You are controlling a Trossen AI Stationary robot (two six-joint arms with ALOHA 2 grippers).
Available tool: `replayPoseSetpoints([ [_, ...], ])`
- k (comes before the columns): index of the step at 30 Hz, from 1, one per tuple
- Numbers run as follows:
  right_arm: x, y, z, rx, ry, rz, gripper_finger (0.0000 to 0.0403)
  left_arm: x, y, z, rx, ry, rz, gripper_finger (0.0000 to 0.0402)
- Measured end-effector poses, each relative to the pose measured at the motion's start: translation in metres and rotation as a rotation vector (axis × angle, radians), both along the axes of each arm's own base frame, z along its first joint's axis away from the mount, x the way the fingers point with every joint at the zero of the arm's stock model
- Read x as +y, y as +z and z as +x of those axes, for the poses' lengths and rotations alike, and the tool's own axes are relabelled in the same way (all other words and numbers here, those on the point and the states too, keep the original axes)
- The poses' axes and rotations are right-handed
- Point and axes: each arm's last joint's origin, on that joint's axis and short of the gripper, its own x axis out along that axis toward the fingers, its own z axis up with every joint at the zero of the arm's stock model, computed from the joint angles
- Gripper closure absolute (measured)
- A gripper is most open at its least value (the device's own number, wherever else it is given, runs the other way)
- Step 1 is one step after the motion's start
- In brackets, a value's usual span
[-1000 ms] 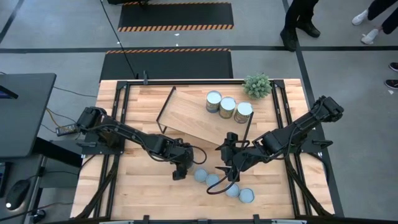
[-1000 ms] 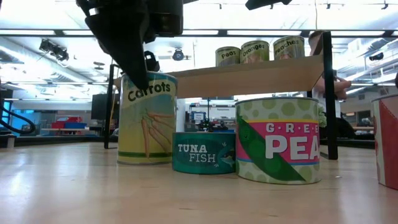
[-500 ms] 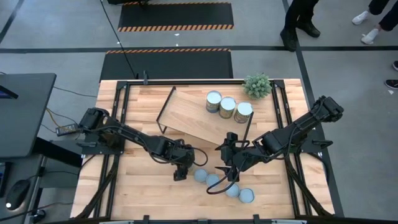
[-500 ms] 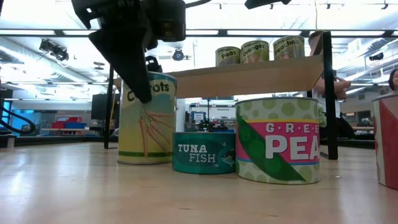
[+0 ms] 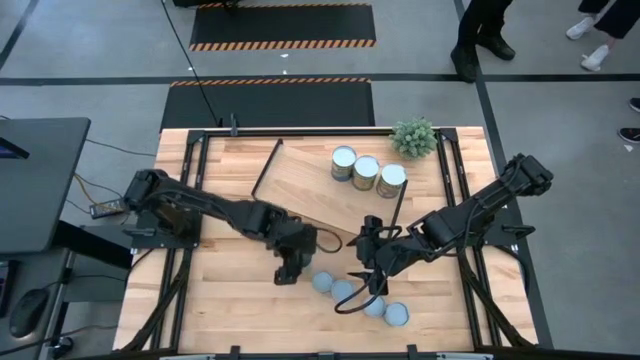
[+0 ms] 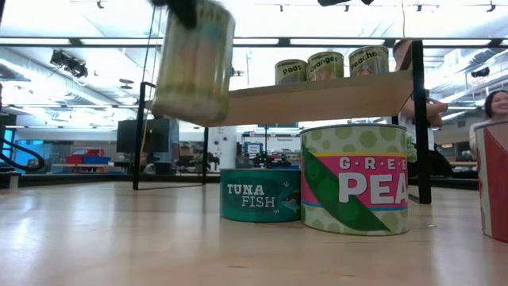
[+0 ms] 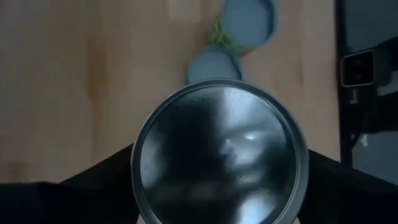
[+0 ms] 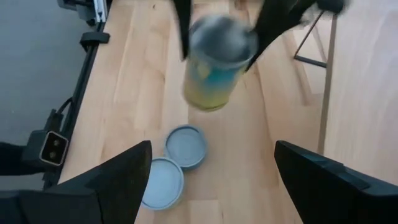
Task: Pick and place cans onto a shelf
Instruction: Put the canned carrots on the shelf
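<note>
My left gripper (image 5: 290,266) is shut on a tall can with a carrot label (image 6: 194,63), which hangs in the air left of the shelf's near edge; in the high view the gripper hides it. Its shiny top (image 7: 221,155) fills the left wrist view. Three cans (image 5: 366,172) stand on their bases on the light-wood shelf (image 5: 305,185). Several blue-topped cans (image 5: 343,291) stand on the table below. My right gripper (image 5: 365,264) hovers open next to them, by the shelf's near right leg, touching nothing. My left gripper pinches the carrot can's side wall near its top (image 8: 198,38) between its two fingers (image 8: 182,25), one on each side. The fingers come from above, slanting down. The can is lifted clear of the table and hangs tilted below them.
On the table in the low view stand a flat tuna can (image 6: 260,195), a wide green-peas can (image 6: 355,179) and another can (image 6: 496,191) at the right edge. A small potted plant (image 5: 413,137) stands at the far right. Bare wood lies on the table's near left.
My left gripper has taken hold of the carrot can and gone up with it. The can, which stood upright on the table beside the tuna can, now hangs tilted well above the table.
</note>
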Motion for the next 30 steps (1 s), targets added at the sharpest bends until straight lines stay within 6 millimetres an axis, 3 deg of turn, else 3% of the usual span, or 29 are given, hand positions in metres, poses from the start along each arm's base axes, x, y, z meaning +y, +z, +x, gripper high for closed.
replayPoseSetpoints([
  [7, 0.000, 0.002, -0.001, 0.003, 0.014, 0.028, 0.0056, 0.050, 0.055, 0.003, -0.020, -0.019, 0.021, 0.0085],
  [13, 0.000, 0.003, -0.003, -0.001, 0.013, 0.028, 0.0056, 0.094, 0.082, 0.002, -0.076, 0.002, 0.061, 0.0085],
  [20, -0.008, 0.020, -0.015, -0.043, -0.006, 0.056, 0.0056, 0.145, 0.095, -0.002, -0.136, 0.057, 0.115, 0.0084],
  [30, -0.040, 0.058, -0.043, -0.164, -0.094, 0.069, 0.0056, 0.202, 0.096, -0.010, -0.202, 0.064, 0.241, 0.0084],
])
